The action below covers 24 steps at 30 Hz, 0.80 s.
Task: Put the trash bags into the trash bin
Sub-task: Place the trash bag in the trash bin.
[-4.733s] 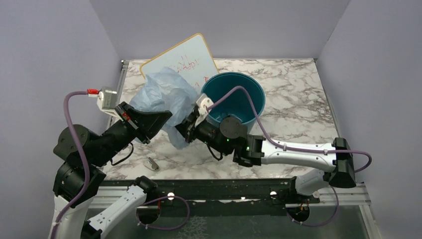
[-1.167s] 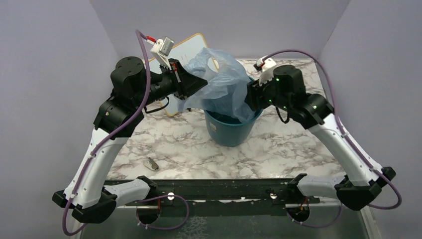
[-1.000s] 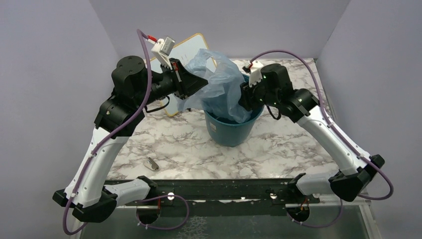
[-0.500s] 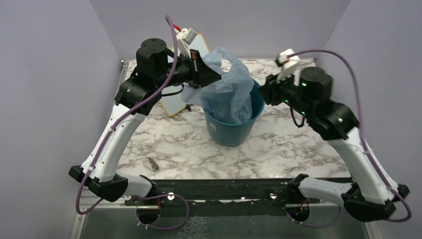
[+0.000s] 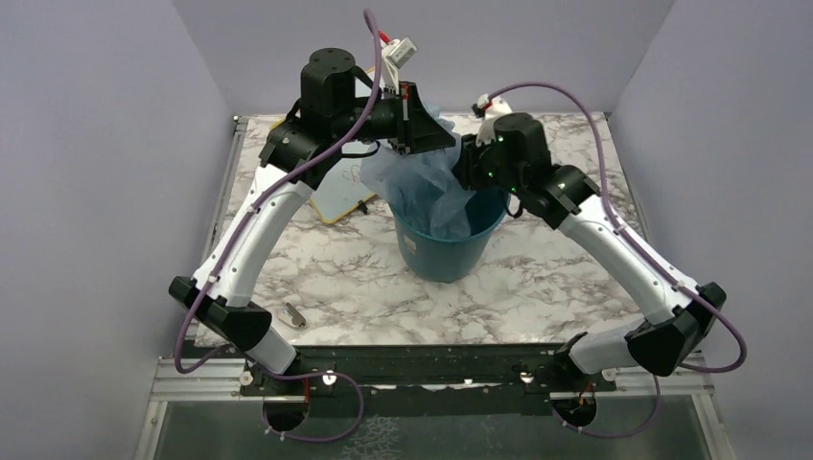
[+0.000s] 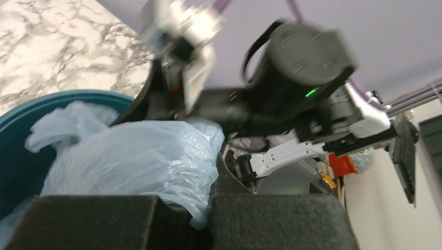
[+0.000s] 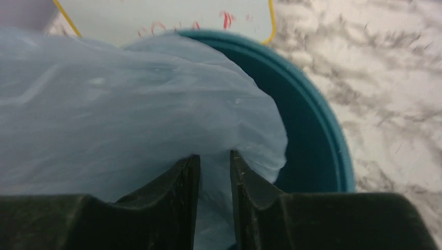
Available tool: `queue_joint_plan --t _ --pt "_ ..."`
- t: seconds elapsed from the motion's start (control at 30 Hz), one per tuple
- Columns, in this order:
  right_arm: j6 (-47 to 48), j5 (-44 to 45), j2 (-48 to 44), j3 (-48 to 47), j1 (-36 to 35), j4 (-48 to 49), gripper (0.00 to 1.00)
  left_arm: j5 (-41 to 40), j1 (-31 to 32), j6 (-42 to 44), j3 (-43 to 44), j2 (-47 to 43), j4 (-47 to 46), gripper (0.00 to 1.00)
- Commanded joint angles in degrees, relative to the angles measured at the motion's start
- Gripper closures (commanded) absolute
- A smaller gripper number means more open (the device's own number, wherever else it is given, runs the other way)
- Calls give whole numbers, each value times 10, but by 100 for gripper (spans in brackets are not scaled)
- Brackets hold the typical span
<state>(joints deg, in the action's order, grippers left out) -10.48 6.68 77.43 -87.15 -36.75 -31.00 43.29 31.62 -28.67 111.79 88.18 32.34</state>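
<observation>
Both moved in over the trash bin: left gripper clamps the trash bag, right gripper, barely parted, straddles it.

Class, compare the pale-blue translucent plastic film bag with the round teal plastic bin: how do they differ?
The pale-blue film bag is translucent and crinkled; the teal plastic bin is opaque and smooth-walled. The bag hangs limp, its top pinched by the left gripper above the rim, its lower part inside; the bin stands upright on the marble table. Both are blue-toned plastic.
</observation>
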Motion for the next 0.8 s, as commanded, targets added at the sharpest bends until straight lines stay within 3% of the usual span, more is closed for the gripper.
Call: queue_joint_plan --t 0.0,0.03,0.1,0.2,0.33,0.4,0.53,0.67,0.77 --pt "-39 22 -20 20 3 -27 72 85 7 -81 37 35 -114 100" --pt "-55 89 -48 27 4 -18 73 90 10 -94 44 43 -132 100" --pt "-46 165 -133 86 3 74 64 84 12 -124 46 52 -175 100" --pt "25 124 -233 149 4 171 61 61 22 -204 -14 48 -294 100" --pt "36 109 -217 80 4 57 64 66 44 -313 -84 62 -467 100" --pt "43 111 -220 87 4 31 66 49 53 -310 -81 71 -466 100" --pt "46 81 -295 179 3 71 65 -47 73 -326 -131 62 -483 100" --pt "-13 180 -344 238 4 88 63 -46 98 -350 -98 105 -502 100" --pt "-27 221 -342 225 4 39 63 -47 100 -352 -137 101 -502 100"
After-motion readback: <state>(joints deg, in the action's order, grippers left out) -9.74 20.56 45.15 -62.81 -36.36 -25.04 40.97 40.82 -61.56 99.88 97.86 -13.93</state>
